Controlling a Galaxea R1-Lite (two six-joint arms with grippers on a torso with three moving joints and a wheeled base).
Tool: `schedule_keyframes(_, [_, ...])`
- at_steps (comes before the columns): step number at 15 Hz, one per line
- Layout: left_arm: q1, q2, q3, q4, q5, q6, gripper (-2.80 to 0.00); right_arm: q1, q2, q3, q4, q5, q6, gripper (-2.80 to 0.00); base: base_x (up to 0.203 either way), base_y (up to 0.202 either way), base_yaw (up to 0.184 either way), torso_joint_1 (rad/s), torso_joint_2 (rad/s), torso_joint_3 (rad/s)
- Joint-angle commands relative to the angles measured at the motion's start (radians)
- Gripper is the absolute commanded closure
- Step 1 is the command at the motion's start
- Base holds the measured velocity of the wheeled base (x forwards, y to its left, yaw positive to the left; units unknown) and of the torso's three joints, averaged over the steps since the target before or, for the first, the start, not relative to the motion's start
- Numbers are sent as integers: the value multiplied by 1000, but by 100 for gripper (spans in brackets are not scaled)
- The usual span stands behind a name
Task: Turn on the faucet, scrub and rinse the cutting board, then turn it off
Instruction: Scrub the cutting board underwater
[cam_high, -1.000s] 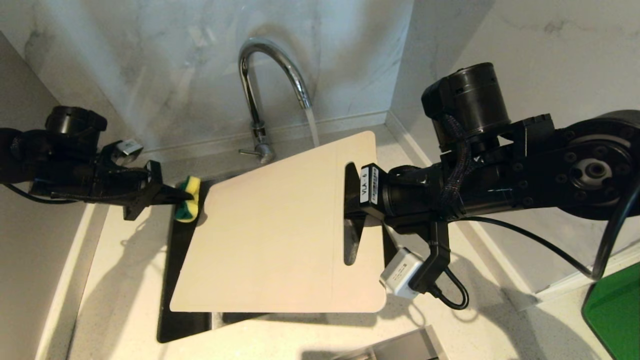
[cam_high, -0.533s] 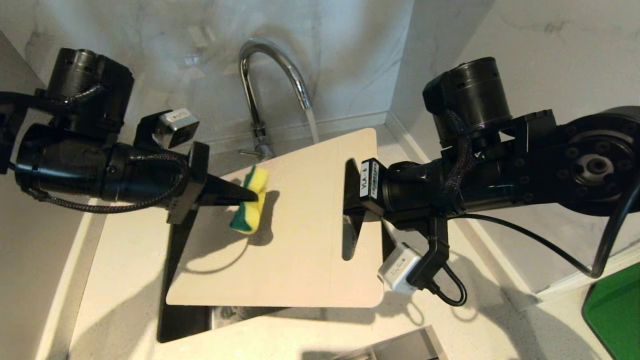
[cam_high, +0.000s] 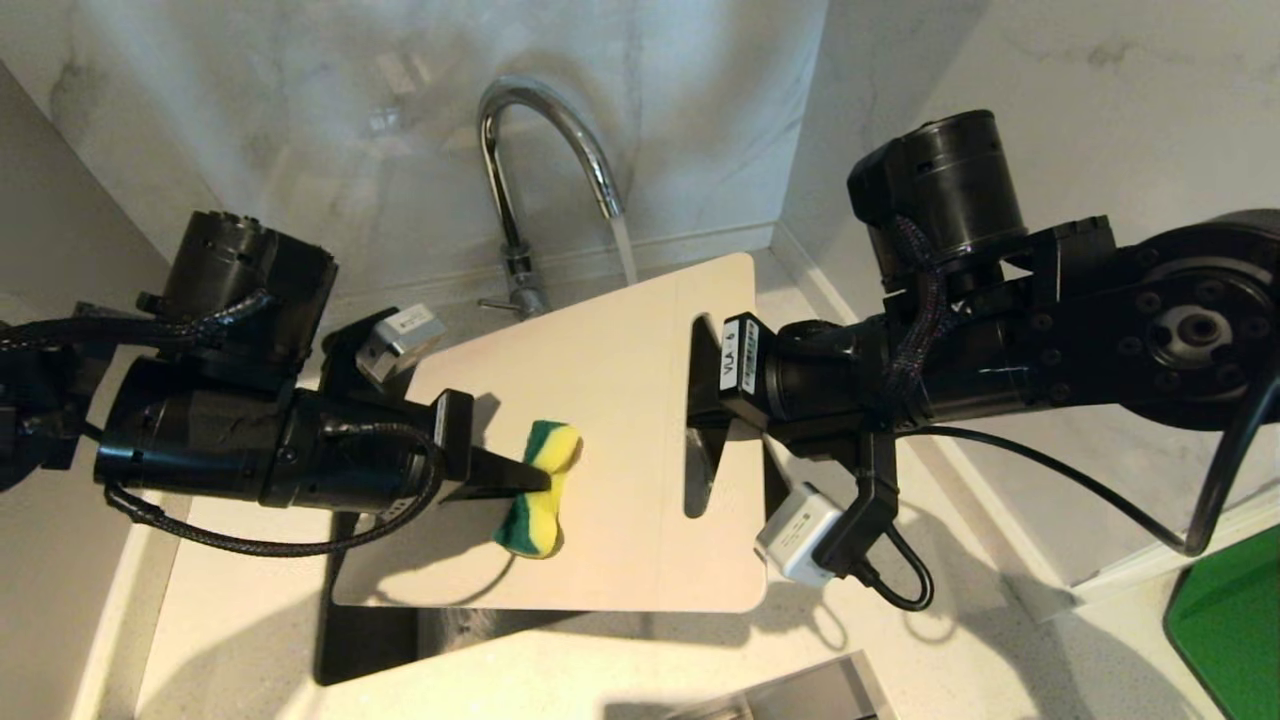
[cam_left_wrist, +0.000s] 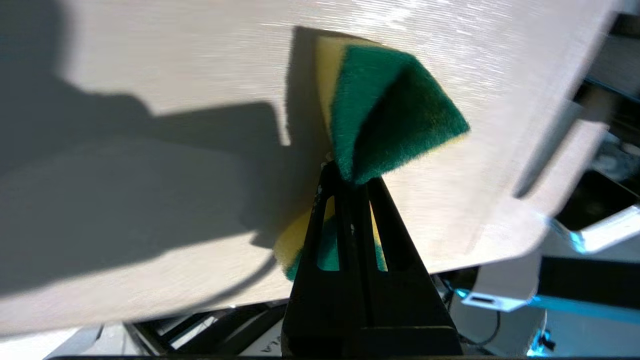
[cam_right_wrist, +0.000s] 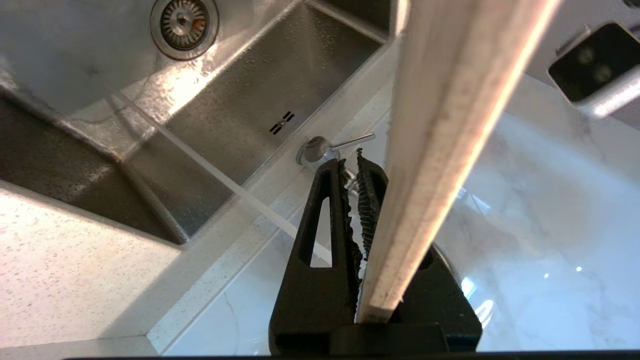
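The left gripper (cam_high: 535, 480) was found clamped on a yellow-and-green sponge (cam_high: 537, 488), which was pinched at its middle and folded into a bow shape, with the green scouring face (cam_left_wrist: 390, 110) turned partly away from the board. The sponge was pressed against the upper face of the cutting board (cam_high: 600, 440), near the board's centre. The right gripper (cam_high: 705, 430) was found closed on the board at its right end, beside the slot handle (cam_high: 700, 480); in the right wrist view the board's edge (cam_right_wrist: 450, 150) was seen gripped between the toothed fingers (cam_right_wrist: 345, 215).

The board was held tilted over the sink (cam_right_wrist: 240, 90), its right end raised. Water (cam_high: 624, 250) was seen running from the spout and passing behind the board's far edge.

Risks were judged as follows. The board was held at one end only, so scrubbing pressure applied well left of the grip could lever it loose or twist it in the fingers. With the sponge folded, little scouring surface was presented, and poor cleaning could result. The stream appeared to miss the upper face, so rinsing could be incomplete unless the board was repositioned. Wet plastic could also slip.
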Motion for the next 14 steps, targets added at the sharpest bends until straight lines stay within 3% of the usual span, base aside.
schedule_keyframes(1, [51, 16, 28, -2, -2, -3, 0, 0, -1, 0, 1, 3, -8, 0, 0, 0, 0, 0, 0, 0])
schedule_keyframes(7, [134, -24, 199, -131, -13, 12, 0, 0, 2, -2, 1, 3, -7, 0, 0, 0, 0, 0, 0, 0])
schedule_keyframes(10, [196, -34, 314, -204, -19, 94, 0, 0, 1, 0, 1, 3, 7, 0, 0, 0, 0, 0, 0, 0])
schedule_keyframes(12, [256, -35, 341, -221, -32, 110, 0, 0, 1, -1, 1, 3, 7, 0, 0, 0, 0, 0, 0, 0])
schedule_keyframes(14, [340, -33, 361, -221, -60, 167, 0, 0, -4, 0, 1, 3, 9, 0, 0, 0, 0, 0, 0, 0])
